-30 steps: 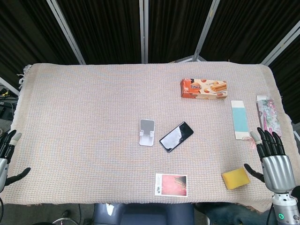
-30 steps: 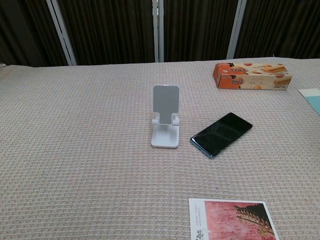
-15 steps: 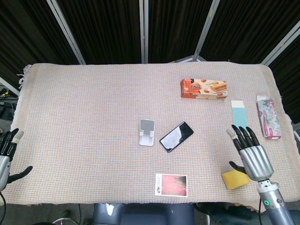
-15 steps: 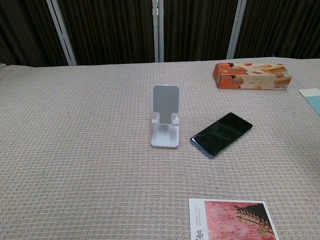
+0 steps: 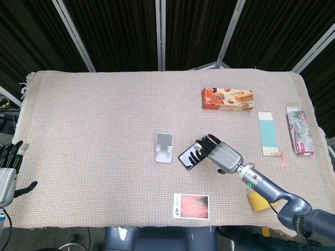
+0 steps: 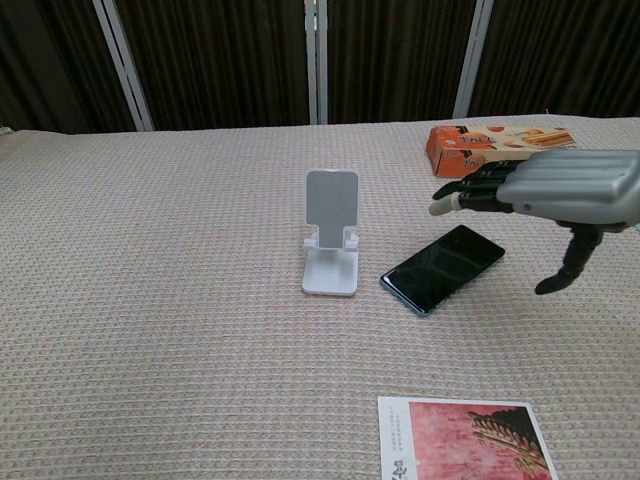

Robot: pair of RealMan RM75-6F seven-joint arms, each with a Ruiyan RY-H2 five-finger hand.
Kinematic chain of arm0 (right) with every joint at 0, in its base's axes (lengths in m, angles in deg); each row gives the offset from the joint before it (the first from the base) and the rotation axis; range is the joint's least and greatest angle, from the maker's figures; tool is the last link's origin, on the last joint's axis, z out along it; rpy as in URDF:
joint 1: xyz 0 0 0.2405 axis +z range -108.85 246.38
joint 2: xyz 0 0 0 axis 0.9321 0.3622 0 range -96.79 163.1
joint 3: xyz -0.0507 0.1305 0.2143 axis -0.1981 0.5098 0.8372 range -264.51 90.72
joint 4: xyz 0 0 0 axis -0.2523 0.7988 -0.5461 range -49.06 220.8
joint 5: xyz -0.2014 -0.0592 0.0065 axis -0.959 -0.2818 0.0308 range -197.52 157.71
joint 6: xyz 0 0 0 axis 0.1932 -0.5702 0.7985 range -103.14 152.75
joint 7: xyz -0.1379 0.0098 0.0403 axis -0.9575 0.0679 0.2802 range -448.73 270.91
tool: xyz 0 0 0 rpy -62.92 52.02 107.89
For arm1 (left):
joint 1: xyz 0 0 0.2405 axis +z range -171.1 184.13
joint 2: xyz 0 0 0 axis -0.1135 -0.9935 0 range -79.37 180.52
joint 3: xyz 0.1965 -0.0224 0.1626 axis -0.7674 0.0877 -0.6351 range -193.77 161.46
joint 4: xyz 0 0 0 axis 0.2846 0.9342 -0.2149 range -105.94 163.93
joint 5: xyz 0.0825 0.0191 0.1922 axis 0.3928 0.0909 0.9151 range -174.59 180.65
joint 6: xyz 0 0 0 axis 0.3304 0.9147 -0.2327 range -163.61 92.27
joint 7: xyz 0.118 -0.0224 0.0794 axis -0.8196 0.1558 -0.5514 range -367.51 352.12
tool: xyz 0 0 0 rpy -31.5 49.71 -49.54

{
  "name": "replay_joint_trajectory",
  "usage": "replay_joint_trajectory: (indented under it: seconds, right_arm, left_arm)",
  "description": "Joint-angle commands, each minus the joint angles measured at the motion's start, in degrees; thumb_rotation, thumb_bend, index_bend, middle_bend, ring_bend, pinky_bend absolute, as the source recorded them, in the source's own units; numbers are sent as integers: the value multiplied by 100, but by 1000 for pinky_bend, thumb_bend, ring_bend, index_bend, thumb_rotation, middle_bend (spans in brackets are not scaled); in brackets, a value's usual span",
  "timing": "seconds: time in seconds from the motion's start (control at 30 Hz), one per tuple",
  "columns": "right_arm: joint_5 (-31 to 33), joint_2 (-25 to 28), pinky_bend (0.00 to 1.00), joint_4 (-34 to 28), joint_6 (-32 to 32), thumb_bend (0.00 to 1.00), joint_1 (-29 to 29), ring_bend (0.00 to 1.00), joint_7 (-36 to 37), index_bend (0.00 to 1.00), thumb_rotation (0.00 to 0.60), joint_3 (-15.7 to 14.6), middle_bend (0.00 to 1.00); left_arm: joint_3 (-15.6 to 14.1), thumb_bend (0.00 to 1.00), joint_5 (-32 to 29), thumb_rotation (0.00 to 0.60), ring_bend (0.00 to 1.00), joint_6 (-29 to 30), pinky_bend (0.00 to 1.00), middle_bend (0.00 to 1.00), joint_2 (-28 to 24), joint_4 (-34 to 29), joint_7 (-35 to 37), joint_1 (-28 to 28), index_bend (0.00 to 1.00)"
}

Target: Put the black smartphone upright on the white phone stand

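The black smartphone [image 5: 188, 155] [image 6: 442, 267] lies flat on the cloth, just right of the white phone stand [image 5: 164, 148] [image 6: 331, 245], which stands empty. My right hand [image 5: 217, 152] [image 6: 540, 191] hovers over the phone's right end, fingers stretched out toward the stand and apart, thumb hanging down, holding nothing. It does not touch the phone in the chest view. My left hand [image 5: 7, 171] rests open at the table's left front edge, far from both objects.
An orange biscuit box [image 5: 227, 99] [image 6: 503, 150] lies at the back right. A light blue card [image 5: 269, 133], a floral pouch [image 5: 300, 130], a yellow sponge [image 5: 257, 200] and a red picture card [image 5: 191, 206] [image 6: 465, 440] lie around the right and front.
My right hand has swept left from the table's right front edge to above the phone. The left hand has drifted slightly. Phone and stand have not moved.
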Motion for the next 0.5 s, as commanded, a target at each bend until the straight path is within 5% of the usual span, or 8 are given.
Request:
replay_joint_trajectory:
  seconds: [0.03, 0.5]
  right_arm:
    - [-41, -319, 0, 325, 335, 6, 344, 0, 55, 52, 600, 10, 49]
    - [2, -1138, 51, 1486, 554, 27, 921, 47, 98, 107, 600, -342, 116]
  left_arm:
    - [62, 0, -134, 600, 0, -90, 0, 0, 56, 69, -48, -51, 0]
    - [107, 0, -343, 600, 0, -188, 0, 0, 109, 140, -158, -105, 0]
